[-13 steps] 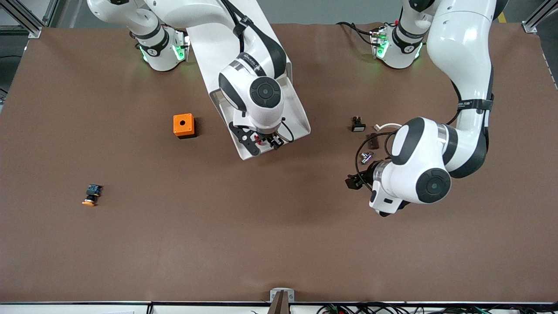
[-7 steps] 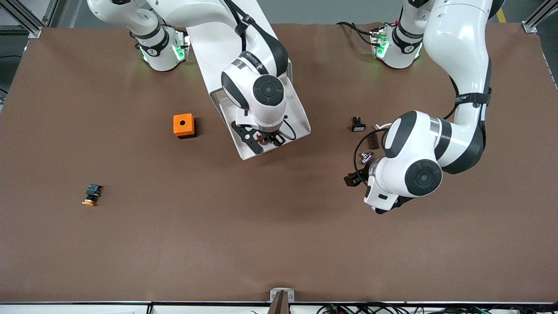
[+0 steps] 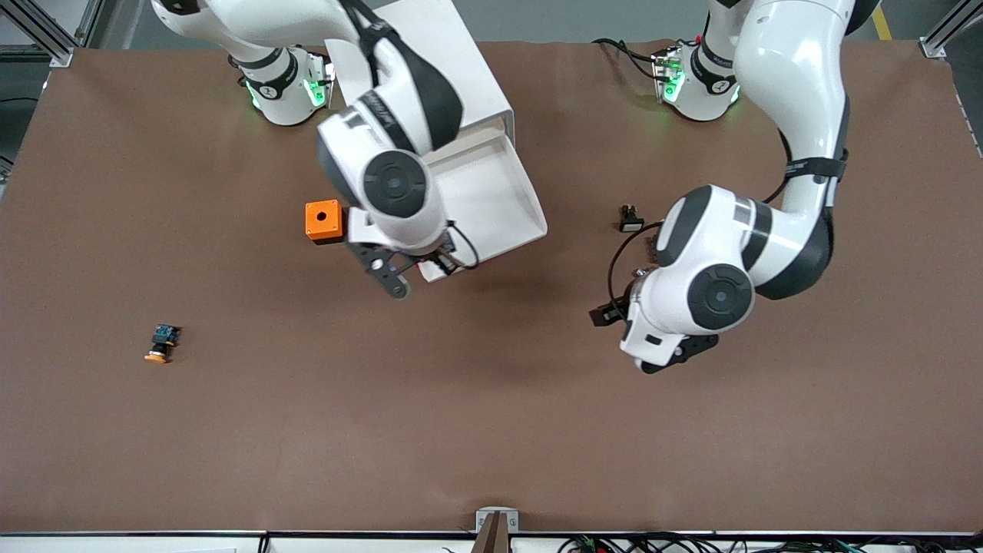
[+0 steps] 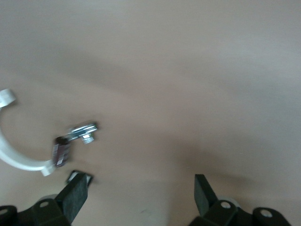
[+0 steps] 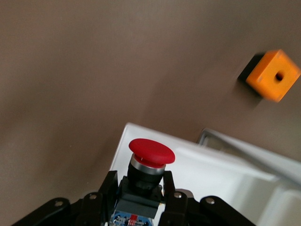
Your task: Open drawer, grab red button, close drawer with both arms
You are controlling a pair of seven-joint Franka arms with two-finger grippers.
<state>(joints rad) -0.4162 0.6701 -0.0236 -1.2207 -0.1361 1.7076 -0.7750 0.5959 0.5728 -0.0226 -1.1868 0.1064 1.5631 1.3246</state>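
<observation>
Even overhead light, bright; soft shadows under both arms on the brown table mat. Mild glare on the white arm shells. Left wrist view washed out and blurred throughout. Right wrist view: red-capped button sharp, orange cube motion-blurred.

The left claw is seen w/ its black fingers spread wide over the brown bench. A curved white clip, a small dark part & a silver bolt are seen lying close together on the bench, just beside one finger.
</observation>
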